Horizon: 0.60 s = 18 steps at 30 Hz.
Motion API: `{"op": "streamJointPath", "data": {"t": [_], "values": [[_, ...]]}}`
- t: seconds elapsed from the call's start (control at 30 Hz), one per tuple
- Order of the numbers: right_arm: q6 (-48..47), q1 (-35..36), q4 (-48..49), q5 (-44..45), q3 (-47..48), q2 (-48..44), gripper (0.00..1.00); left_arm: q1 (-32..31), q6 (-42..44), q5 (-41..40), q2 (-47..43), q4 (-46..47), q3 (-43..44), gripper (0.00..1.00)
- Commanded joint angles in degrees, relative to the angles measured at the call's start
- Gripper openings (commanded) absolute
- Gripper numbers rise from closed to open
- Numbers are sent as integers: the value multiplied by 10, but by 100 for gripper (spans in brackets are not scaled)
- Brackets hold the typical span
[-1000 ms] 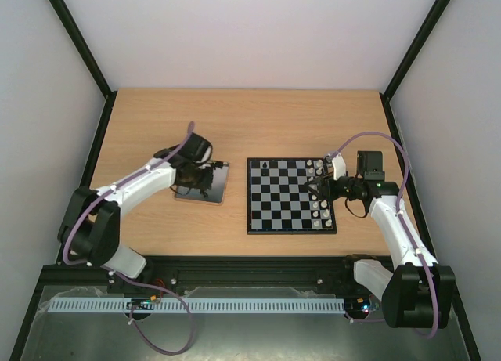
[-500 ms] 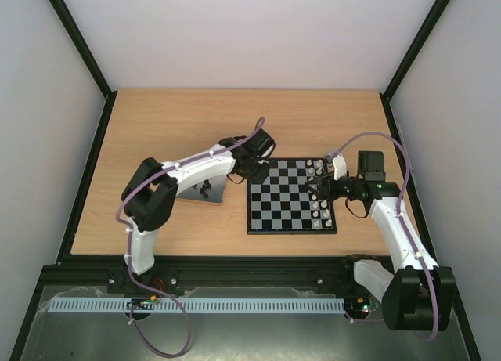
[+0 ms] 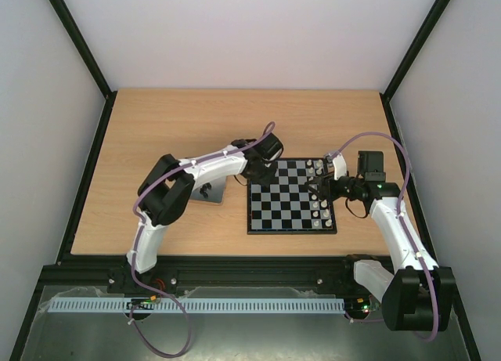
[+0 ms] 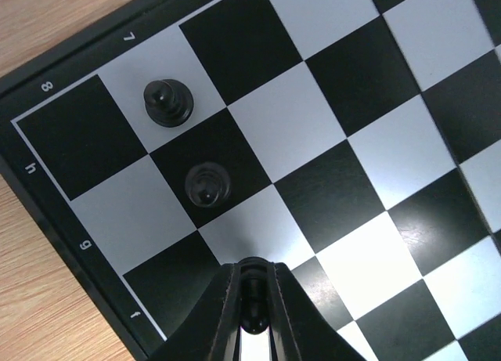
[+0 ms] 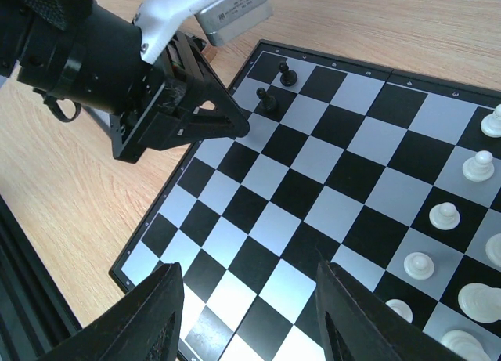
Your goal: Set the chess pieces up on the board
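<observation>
The board [image 3: 280,206] lies flat at the table's centre right. My left gripper [image 3: 257,174] is over its far left corner, shut on a small black chess piece [image 4: 254,305] just above a square. In the left wrist view the gripper [image 4: 254,281] is near two black pieces standing on the board [image 4: 352,142], one [image 4: 168,102] by the corner and one [image 4: 206,185] beside it. They also show in the right wrist view [image 5: 288,74] [image 5: 269,101]. My right gripper [image 5: 250,275] is open and empty above the board's right half [image 3: 319,190].
Several white pieces [image 3: 319,208] stand along the board's right edge and show in the right wrist view [image 5: 446,214]. A shiny grey metal tray [image 3: 213,193] with a few black pieces lies left of the board, partly under the left arm.
My left arm has swung right from the metal tray to the board's far left corner, carrying a black piece. The right arm has not moved.
</observation>
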Motion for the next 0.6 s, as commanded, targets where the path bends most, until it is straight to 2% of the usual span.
{"op": "streamJointPath", "data": {"t": [0.0,0.57], "values": [[-5,3,-5,-5,-4,-12,48,-3,-8,-7,17,-11,16,11],[-6,3,-6,-5,-5,-10,47,-2,-9,-4,43,-18,39,11]]}}
